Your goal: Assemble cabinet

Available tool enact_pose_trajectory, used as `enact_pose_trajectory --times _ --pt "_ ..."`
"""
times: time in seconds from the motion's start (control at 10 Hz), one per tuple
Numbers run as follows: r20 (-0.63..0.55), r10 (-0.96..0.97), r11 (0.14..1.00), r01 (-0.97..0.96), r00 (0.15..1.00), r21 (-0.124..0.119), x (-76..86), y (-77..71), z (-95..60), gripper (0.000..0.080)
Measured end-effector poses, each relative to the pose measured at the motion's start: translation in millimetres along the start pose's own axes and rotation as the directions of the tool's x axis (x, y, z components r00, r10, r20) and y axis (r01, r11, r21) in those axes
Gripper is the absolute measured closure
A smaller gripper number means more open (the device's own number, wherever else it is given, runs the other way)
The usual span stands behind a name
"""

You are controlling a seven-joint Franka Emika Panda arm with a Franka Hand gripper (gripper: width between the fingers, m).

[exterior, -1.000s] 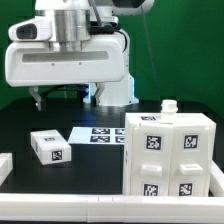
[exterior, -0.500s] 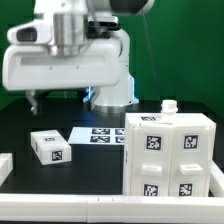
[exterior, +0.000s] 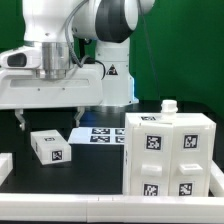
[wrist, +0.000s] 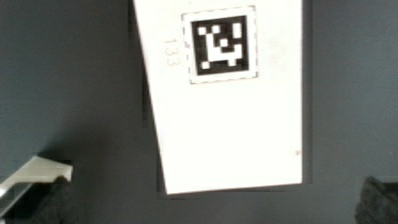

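The cabinet point(exterior: 170, 155) is the big white tagged body at the exterior view's right, with a small white knob point(exterior: 168, 104) on its top. A small white tagged block point(exterior: 50, 147) lies on the black table at the exterior view's left. My gripper point(exterior: 52, 118) hangs open just above that block, with one finger on each side and nothing held. In the wrist view the block point(wrist: 222, 110) is a long white piece with one tag. It lies beyond the open gripper point(wrist: 205, 200), whose dark fingertips point(wrist: 36, 182) show at the frame's corners.
The marker board point(exterior: 100, 133) lies flat between the block and the cabinet. Another white part point(exterior: 5, 166) shows at the exterior view's left edge. A green wall stands behind the arm's white base.
The arm has swung toward the exterior view's left and lowered, bringing the open gripper from behind the marker board to above the small white block. The parts on the table have not moved.
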State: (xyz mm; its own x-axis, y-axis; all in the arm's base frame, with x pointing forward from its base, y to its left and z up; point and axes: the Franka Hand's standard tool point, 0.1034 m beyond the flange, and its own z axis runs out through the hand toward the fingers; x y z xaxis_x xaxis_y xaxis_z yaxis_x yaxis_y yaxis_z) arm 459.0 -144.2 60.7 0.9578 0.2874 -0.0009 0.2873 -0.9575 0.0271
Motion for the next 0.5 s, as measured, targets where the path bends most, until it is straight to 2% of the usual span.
enact_pose_trajectory --times 0.1,0.5 --pt "0.005 -0.003 1.0 0.003 1.0 0.0 -3.8 0.6 3.2 0.0002" --pt "0.067 -0.002 1.0 0.003 0.998 -0.012 -29.4 -3.7 41.3 0.0002"
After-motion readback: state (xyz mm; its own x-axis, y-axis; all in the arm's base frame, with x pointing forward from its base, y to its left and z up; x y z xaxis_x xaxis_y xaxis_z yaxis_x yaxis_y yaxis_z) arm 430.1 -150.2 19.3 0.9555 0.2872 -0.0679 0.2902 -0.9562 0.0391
